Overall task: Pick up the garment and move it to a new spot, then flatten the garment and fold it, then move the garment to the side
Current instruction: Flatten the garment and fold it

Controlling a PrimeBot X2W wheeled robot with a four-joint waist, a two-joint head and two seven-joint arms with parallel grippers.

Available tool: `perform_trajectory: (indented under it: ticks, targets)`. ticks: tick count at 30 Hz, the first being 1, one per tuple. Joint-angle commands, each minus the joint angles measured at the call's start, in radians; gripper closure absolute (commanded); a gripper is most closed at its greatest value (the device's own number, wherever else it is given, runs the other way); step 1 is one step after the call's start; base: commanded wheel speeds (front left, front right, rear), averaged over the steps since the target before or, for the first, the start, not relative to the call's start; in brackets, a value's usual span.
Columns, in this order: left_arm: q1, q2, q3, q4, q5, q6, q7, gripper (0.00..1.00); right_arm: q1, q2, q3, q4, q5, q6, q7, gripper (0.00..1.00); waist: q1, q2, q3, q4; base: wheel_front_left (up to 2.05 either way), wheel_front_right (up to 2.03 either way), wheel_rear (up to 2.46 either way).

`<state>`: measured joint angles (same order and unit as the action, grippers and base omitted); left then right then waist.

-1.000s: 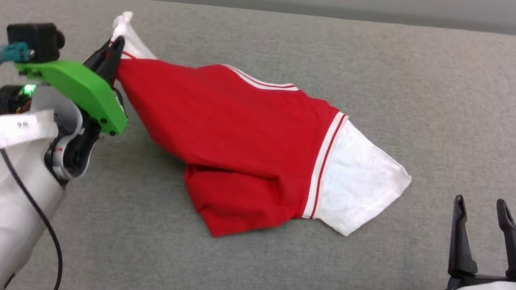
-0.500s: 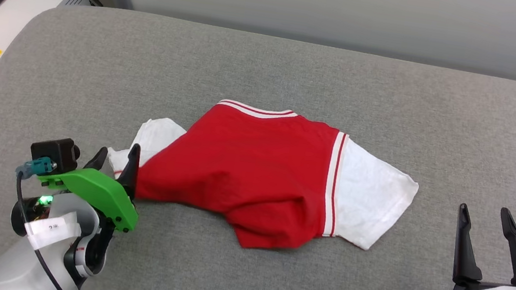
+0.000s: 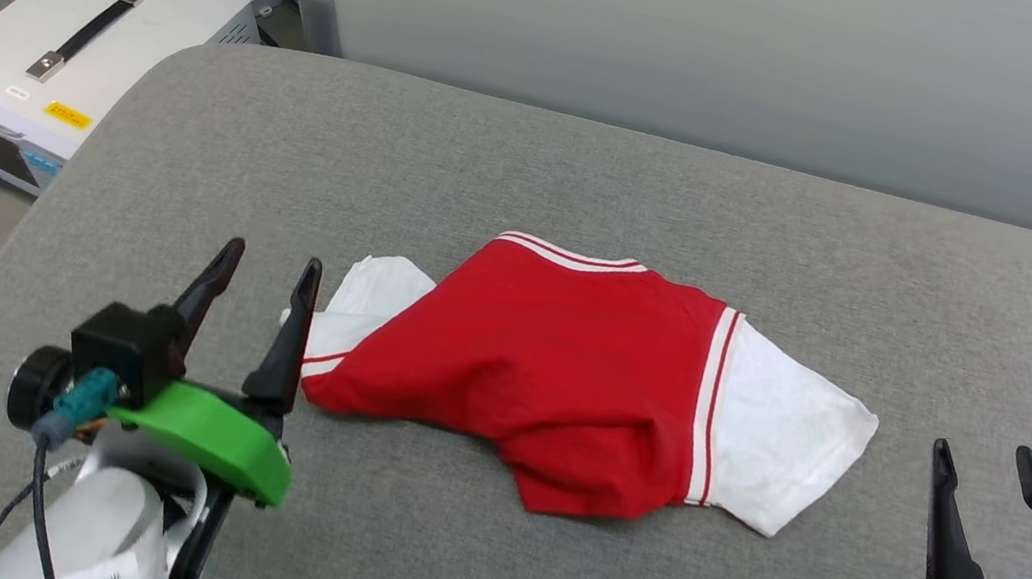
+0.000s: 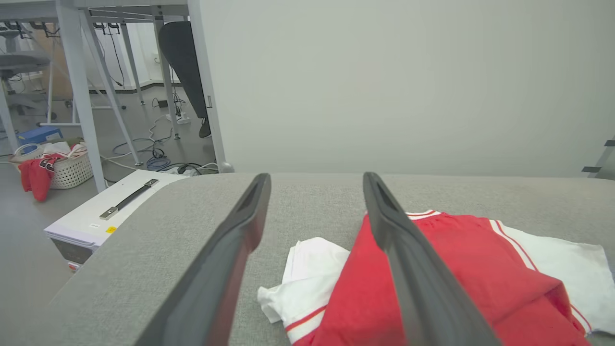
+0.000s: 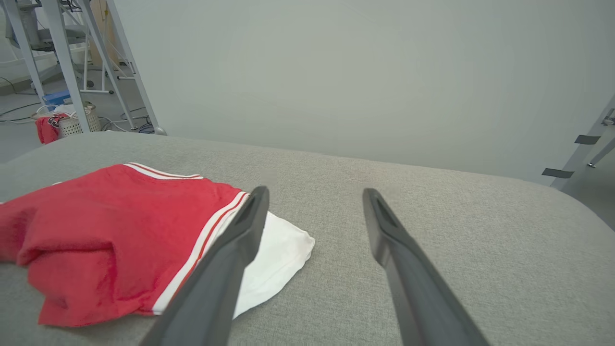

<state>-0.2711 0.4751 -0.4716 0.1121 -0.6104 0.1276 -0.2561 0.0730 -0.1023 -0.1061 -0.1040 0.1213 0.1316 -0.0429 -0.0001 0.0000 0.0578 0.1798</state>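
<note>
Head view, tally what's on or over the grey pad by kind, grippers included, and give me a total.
Red jersey T-shirt: 1
Open grippers: 2 (left gripper, right gripper)
Total: 3

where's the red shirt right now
In the head view the garment lies crumpled on the grey padded surface, just right of the left pincer.

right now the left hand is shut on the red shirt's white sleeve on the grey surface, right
No: the left hand is open, fingers spread, gripping nothing, as the left wrist view shows. The white sleeve of the red shirt lies on the grey surface.
</note>
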Motion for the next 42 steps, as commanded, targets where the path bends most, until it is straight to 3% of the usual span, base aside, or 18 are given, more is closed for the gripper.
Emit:
perform_trajectory:
  ticks: [1,5,12,16,21,30,31,32,42]
  targets:
    - [0.048,-0.017,0.017,-0.03,0.035,-0.006,-0.005,0.0,0.011,-0.011,0.003,-0.007,0.013,-0.001,0.02,0.0,0.0001,0.0,-0.001,0.022,0.0,0.0,0.0]
    - [0.111,-0.064,0.065,-0.094,0.1,-0.02,-0.006,0.0,-0.015,-0.056,0.013,0.008,0.041,-0.001,0.127,0.0,0.0001,0.0,0.02,0.052,0.0,0.0,0.0]
    - [0.119,-0.128,0.11,-0.101,0.17,-0.078,-0.006,0.0,-0.161,-0.138,0.029,0.107,0.086,-0.001,0.482,0.0,0.0001,0.0,0.068,0.107,0.0,0.0,0.0]
    - [0.107,-0.167,0.13,-0.088,0.195,-0.109,-0.006,0.0,-0.252,-0.153,0.011,0.203,0.069,-0.001,0.622,0.0,0.0001,0.0,0.092,0.143,0.0,0.0,0.0]
    - [0.103,-0.205,0.15,-0.068,0.222,-0.143,-0.006,0.0,-0.329,-0.149,-0.016,0.312,0.034,-0.001,0.701,0.0,0.0001,0.0,0.115,0.184,0.0,0.0,0.0]
    - [0.105,-0.246,0.207,-0.046,0.262,-0.184,-0.006,0.0,-0.376,-0.142,-0.027,0.46,0.006,-0.001,0.688,0.0,0.0001,0.0,0.135,0.206,0.0,0.0,0.0]
    - [0.107,-0.249,0.212,-0.042,0.266,-0.188,-0.006,0.0,-0.376,-0.142,-0.021,0.474,0.007,-0.001,0.68,0.64,0.0001,0.0,0.133,0.201,0.0,0.0,0.0]
    - [0.108,-0.252,0.214,-0.038,0.269,-0.191,-0.006,0.0,-0.377,-0.141,-0.018,0.483,0.011,-0.001,0.669,1.0,0.0001,0.0,0.131,0.197,0.0,0.0,0.0]
    - [0.132,-0.257,0.239,0.002,0.291,-0.215,-0.006,0.0,-0.275,-0.157,0.014,0.457,0.069,-0.001,0.58,1.0,0.0001,0.0,0.047,0.11,0.0,0.0,0.0]
